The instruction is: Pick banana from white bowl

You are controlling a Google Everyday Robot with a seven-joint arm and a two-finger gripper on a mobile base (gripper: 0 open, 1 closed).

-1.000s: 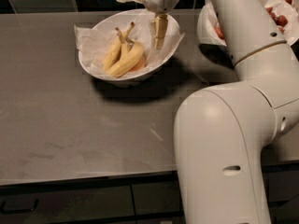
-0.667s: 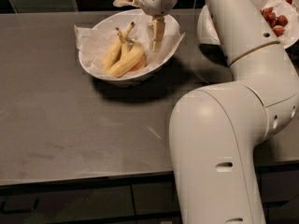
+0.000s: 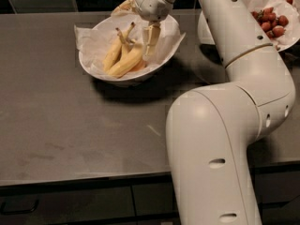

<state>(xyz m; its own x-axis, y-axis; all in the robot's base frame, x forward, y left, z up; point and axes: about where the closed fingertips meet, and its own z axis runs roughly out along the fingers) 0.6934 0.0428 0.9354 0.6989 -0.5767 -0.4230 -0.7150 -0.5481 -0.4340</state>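
Our gripper [image 3: 150, 42] hangs beside yellow bananas [image 3: 123, 59] in the paper-lined white bowl [image 3: 123, 81] by the desk's [image 3: 70, 135] far edge; it is open and holds nothing.

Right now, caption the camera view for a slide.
Gripper hangs in wide paper-lined white bowl beside yellow bananas.

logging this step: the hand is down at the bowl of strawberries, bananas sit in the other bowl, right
No. The camera view shows the hand down at the white bowl holding the bananas; the strawberries sit in the other bowl.
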